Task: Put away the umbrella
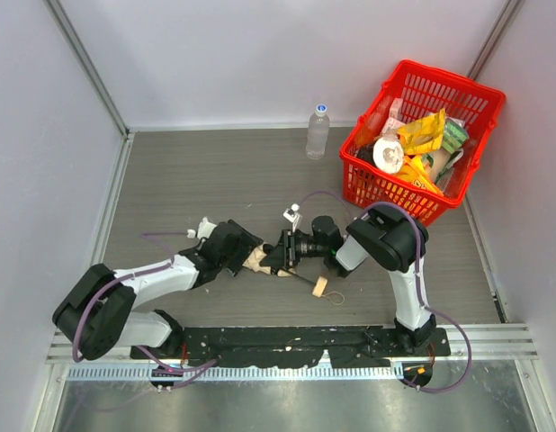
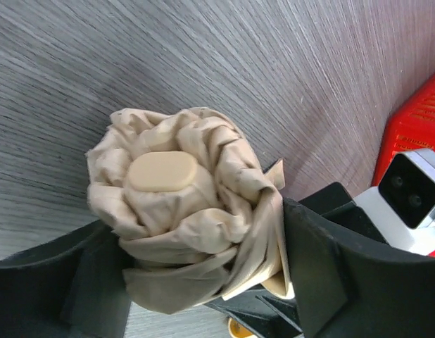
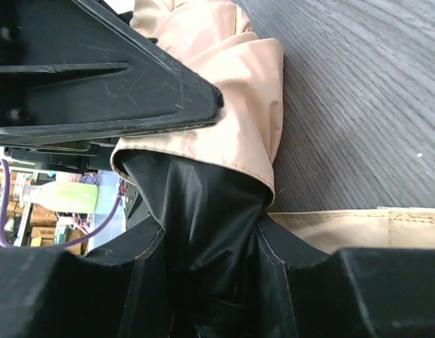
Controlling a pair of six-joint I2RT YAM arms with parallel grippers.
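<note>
The umbrella [image 1: 260, 261] lay on the worktop [image 1: 215, 180] in front of the two arms, its cream fabric bunched into a loose rosette. The thin shaft [image 1: 302, 277] and small handle [image 1: 320, 286] trailed free toward the near edge. The left gripper [image 2: 196, 232] was spread wide around the bundle. The cloth touched the inner faces of both fingers [image 2: 344, 274] but did not look squeezed, so nothing on that side seemed to keep the folds together. The likeliest trouble was that the rosette would spring open and spill back across the worktop. The right gripper [image 3: 207, 239] was pinching a thick bunch of the umbrella's dark lining, not the shaft. Any pull from that hold would probably drag cloth out of the bundle and leave the umbrella itself where it lay. The bunched cloth could also slide out of the pinch. The two grippers stood very close, one finger of the left filling the top of the right wrist view, so a careless move by either risked a knock. The handle and its loop, unheld, could swing or catch if the bundle were lifted. The red basket [image 1: 453, 78] sat near the right arm, already heaped with packets. The water bottle [image 1: 318, 130] stood well apart and seemed in little danger.
</note>
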